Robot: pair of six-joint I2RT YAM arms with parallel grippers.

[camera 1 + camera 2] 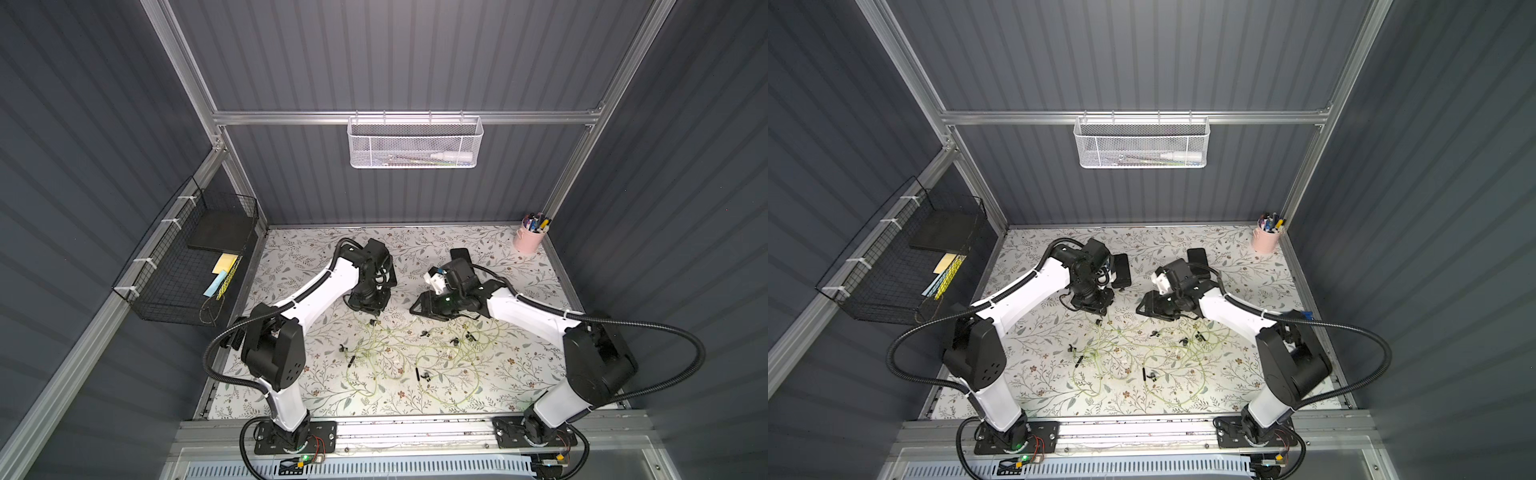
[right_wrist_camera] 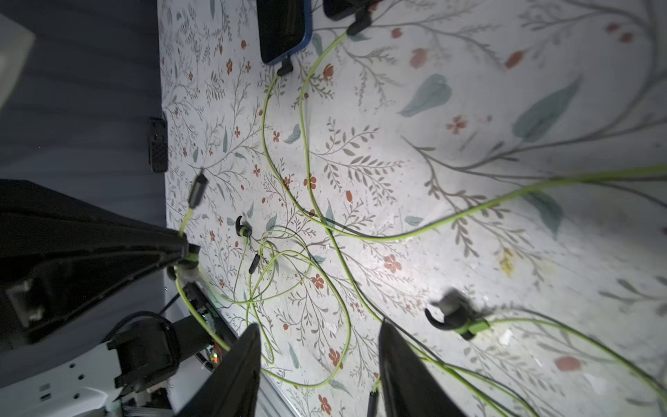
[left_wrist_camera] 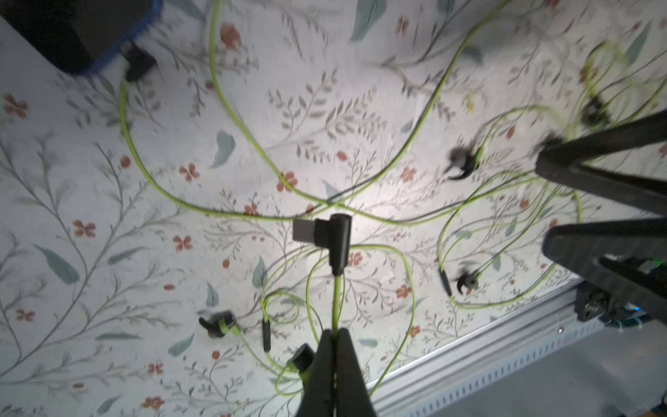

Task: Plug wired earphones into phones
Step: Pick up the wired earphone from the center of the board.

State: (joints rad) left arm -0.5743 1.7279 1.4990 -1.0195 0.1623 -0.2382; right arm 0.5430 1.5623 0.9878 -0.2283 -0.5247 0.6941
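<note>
- The worktop (image 1: 519, 365) is a flat, pale sheet printed with grey-green leafy sprigs and small rust-red flowers.
- The wired earphones (image 1: 395, 353) lie on it between the 2 arms as a loose tangle of thin, round, yellow-green cords that loop and cross.
- Small black pieces dot the cords: slim inline bars and rounded buds with a curved fin, such as the earbud (image 2: 451, 314).
- The left end effector (image 3: 335, 334) is closed, its 2 tapered matte black fingers pinching 1 cord just behind a plug (image 3: 334, 238).
- That plug is L-shaped, with a black rubbery body and a flat silvery metal tip, and it stands out beyond the fingertips.
- The right end effector (image 2: 319, 330) is open, its 2 dark wedge-shaped fingers apart above the cords and gripping nothing.
- The blue-rimmed phone (image 2: 283, 29) is a glossy black slab with rounded corners, lying flat toward the back of the worktop.
- A black angled plug sits against its end, with a cord trailing from it.
- A second phone (image 2: 339, 7) lies just beside it, also with an angled plug at its edge.
- A third phone (image 1: 1198, 255) shows behind the right arm's wrist.
- A pink cup (image 1: 528, 240) of pens stands in the back corner.
- A white mesh basket (image 1: 415, 141) hangs on the rear rail.
</note>
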